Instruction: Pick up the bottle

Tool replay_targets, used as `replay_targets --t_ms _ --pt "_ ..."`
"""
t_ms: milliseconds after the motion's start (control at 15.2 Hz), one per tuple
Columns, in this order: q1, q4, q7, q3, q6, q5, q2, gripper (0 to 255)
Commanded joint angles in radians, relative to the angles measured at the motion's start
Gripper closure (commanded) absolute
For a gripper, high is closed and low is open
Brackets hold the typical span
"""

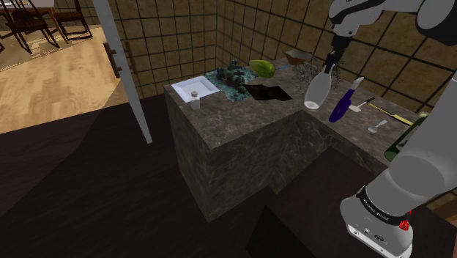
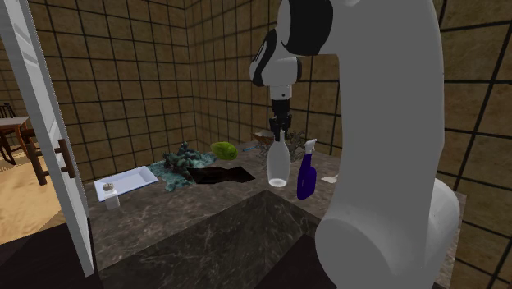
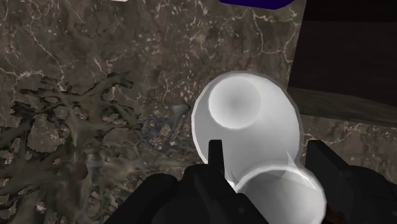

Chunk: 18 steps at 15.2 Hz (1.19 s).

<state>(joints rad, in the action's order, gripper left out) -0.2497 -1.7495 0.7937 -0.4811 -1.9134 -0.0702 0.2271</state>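
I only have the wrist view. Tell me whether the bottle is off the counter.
Observer: In the shoulder view the white bottle is tilted in the hand, which is shut on its neck. Its base still looks to be on the counter.
Operator: Tell me what the blue thing near it is.
Observer: A blue spray bottle. It stands upright on the counter, to the second exterior view's right of the white bottle and apart from it.
Operator: Name what lies on the other side.
Observer: A dark rectangular patch on the countertop, with a green object behind it.
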Motion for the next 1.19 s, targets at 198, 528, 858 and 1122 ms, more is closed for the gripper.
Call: replay_targets --t_ms 198,528,858,1122 --pt "0.001 0.027 -0.003 -0.002 0.037 0.006 -0.010 255" --pt "0.001 0.083 -0.005 -0.004 0.101 0.012 -0.020 255" --pt "-0.001 0.145 -0.006 -0.005 0.167 0.014 -0.024 255" --pt "-0.003 0.175 -0.005 -0.006 0.196 0.014 -0.023 255"
